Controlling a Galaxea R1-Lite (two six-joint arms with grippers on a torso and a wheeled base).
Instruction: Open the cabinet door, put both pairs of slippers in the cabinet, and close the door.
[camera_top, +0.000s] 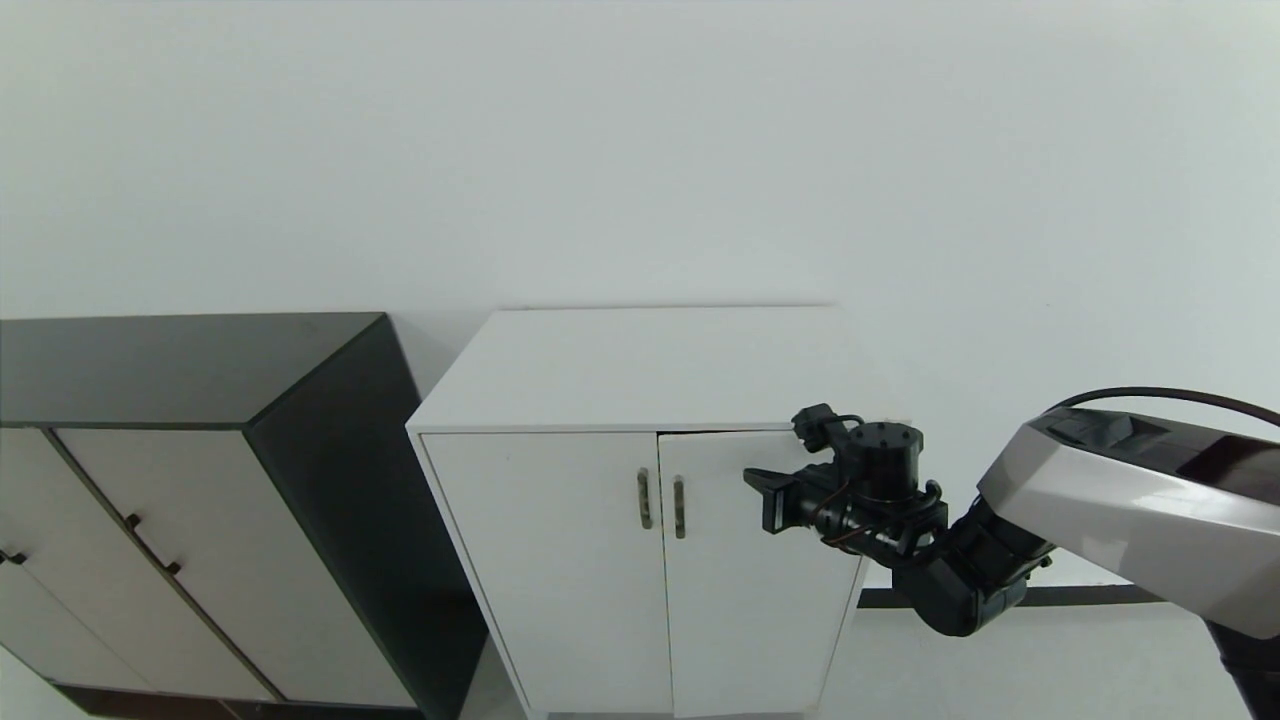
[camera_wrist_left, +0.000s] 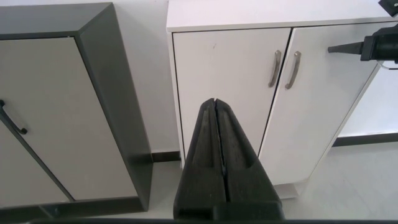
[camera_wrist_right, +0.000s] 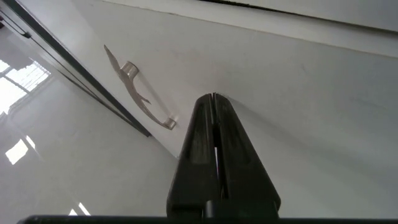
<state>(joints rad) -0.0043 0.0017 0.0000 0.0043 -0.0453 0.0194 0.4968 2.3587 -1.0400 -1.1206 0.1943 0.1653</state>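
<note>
Well, I see the white cabinet (camera_top: 640, 370) against the wall, left door shut, right door slightly ajar.
My right gripper (camera_top: 765, 498), fingers pressed together, sits before its right door (camera_top: 750, 600) near the handle (camera_top: 679, 507); left gripper (camera_wrist_left: 214, 102) likewise closed, farther back.

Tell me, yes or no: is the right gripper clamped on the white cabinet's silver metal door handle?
No; the right gripper is shut on nothing, its jaws beside the curved silver metal handle, not around it.
</note>
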